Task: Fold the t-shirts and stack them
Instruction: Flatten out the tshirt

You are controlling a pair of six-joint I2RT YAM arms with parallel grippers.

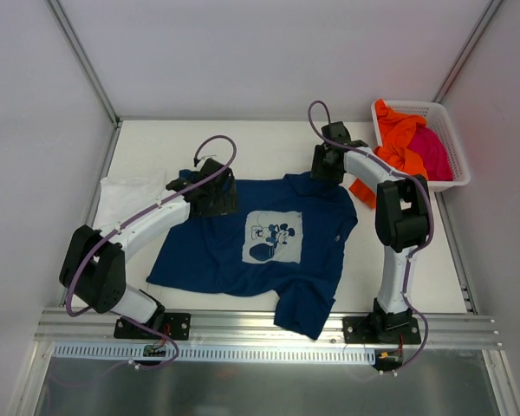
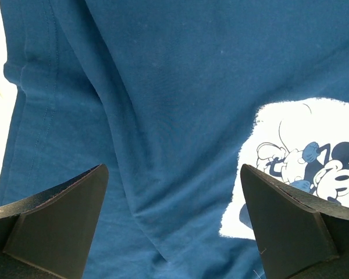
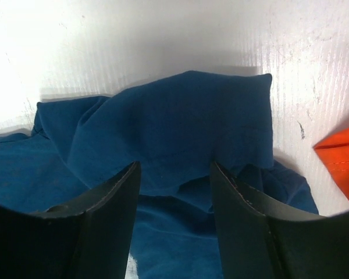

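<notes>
The navy t-shirt (image 1: 210,256) lies spread face up on the table, its pale square print (image 1: 274,237) showing. My left gripper (image 1: 218,198) hovers over the shirt's hem end, open wide, above blue cloth (image 2: 163,87) beside the print (image 2: 302,151). My right gripper (image 1: 327,169) is at the shirt's upper right sleeve. Its jaws stand apart, narrower than the left's, and straddle a raised fold of the sleeve (image 3: 180,122). A white t-shirt (image 1: 130,195) lies folded at the left. Orange (image 1: 399,139) and magenta (image 1: 433,152) t-shirts sit in the basket.
The white lattice basket (image 1: 455,147) stands at the back right corner, and a flap of orange cloth (image 1: 362,191) hangs from it onto the table (image 3: 163,40) beside the right arm. The same orange edge (image 3: 343,160) shows right of the sleeve. White walls enclose the table.
</notes>
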